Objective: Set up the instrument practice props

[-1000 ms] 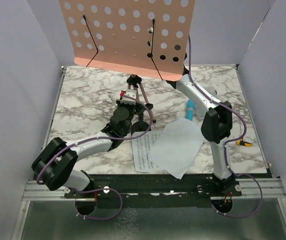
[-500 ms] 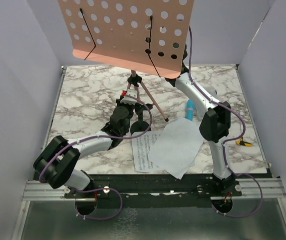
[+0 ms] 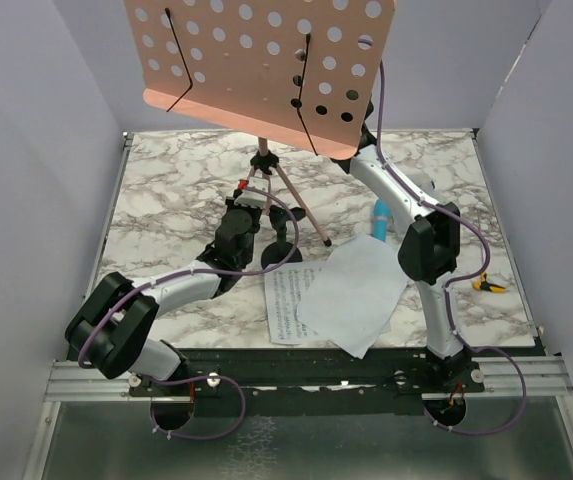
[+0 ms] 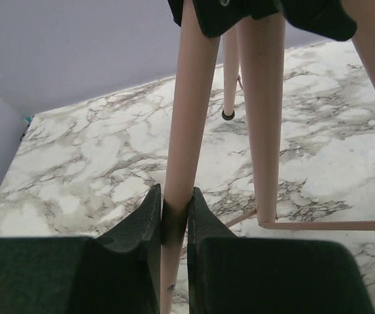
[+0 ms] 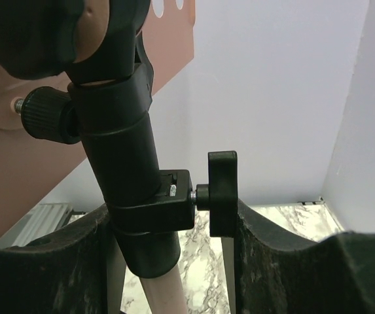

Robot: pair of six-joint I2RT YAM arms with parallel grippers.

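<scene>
Pink music stand (image 3: 256, 70) is looming toward the counter's (image 3: 166, 190) 12 o'clock; left pincer (image 4: 174, 219) is clamping its leg (image 4: 190, 118), right pincer (image 5: 171, 222) is squeezing its black collar (image 5: 118, 150).

Matt pink, dull black.
The stand (image 3: 256, 70) is matt pink sheet, with smooth painted legs (image 4: 186, 118) and a black plastic clamp (image 5: 131, 190); pages (image 3: 351, 290) are paper, table (image 3: 166, 200) polished marble-look.

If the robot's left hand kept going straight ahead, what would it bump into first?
The left hand is pinching a tripod leg of the pink music stand, so that comes first. Beyond stands another leg, depth unclear.
</scene>
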